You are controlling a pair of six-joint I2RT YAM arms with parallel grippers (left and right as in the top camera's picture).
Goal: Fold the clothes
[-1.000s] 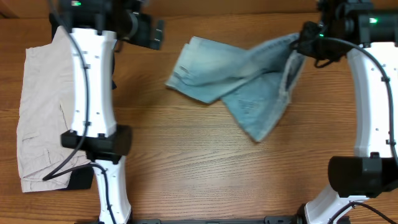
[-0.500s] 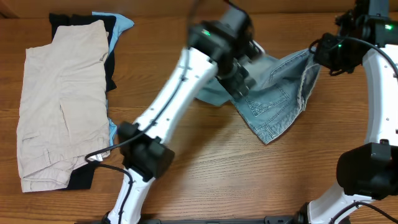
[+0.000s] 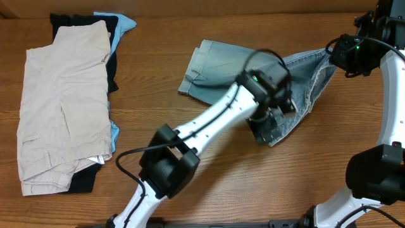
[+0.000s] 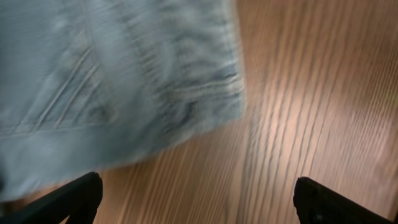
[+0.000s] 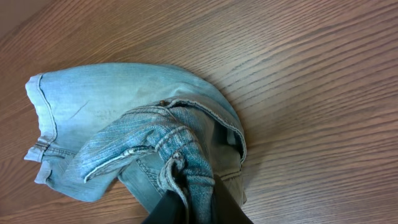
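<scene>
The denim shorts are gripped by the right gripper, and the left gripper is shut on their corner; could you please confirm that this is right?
Not quite. The right gripper does grip the denim shorts, but the left gripper is open, not shut on them: the left wrist view shows it spread wide, with the denim corner lying beyond its tips.

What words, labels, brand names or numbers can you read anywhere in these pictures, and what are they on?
No text can be read in any view.
The denim shorts show only stitching and hems, with no legible tag; the left wrist view of them is blurred.
The beige cargo shorts show no print or label.
The left arm and right arm show no lettering.
</scene>
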